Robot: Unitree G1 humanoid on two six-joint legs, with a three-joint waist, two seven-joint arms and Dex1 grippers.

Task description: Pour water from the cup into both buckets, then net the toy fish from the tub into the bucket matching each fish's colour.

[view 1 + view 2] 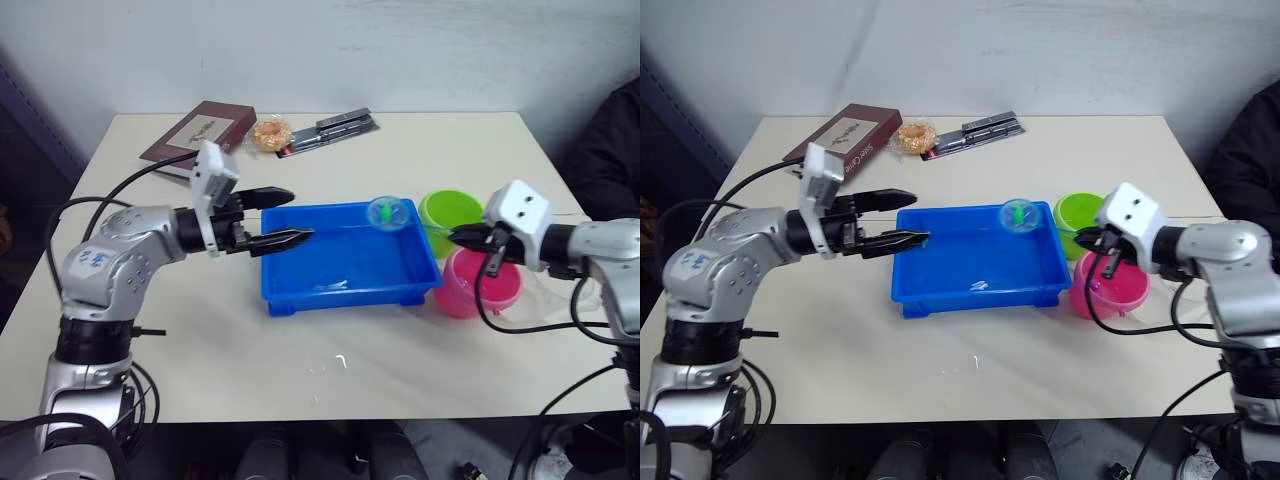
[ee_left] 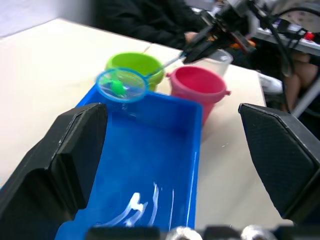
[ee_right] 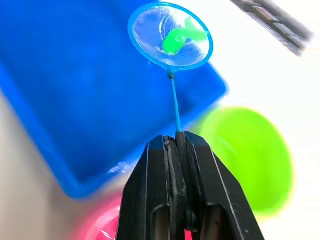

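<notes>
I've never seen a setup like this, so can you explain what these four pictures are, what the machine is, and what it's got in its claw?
It is a two-armed humanoid robot at a table. Two pictures come from cameras in its head, looking down over both arms. The other two come from cameras on each wrist, looking along that arm's black fingers.

On the table sit a blue tub, a green bucket and a pink bucket, with a book at the far side.

The right gripper is shut on the stick of a small net, which carries a green toy fish above the tub's far corner. The left gripper is open and holds nothing, beside the tub.
</notes>
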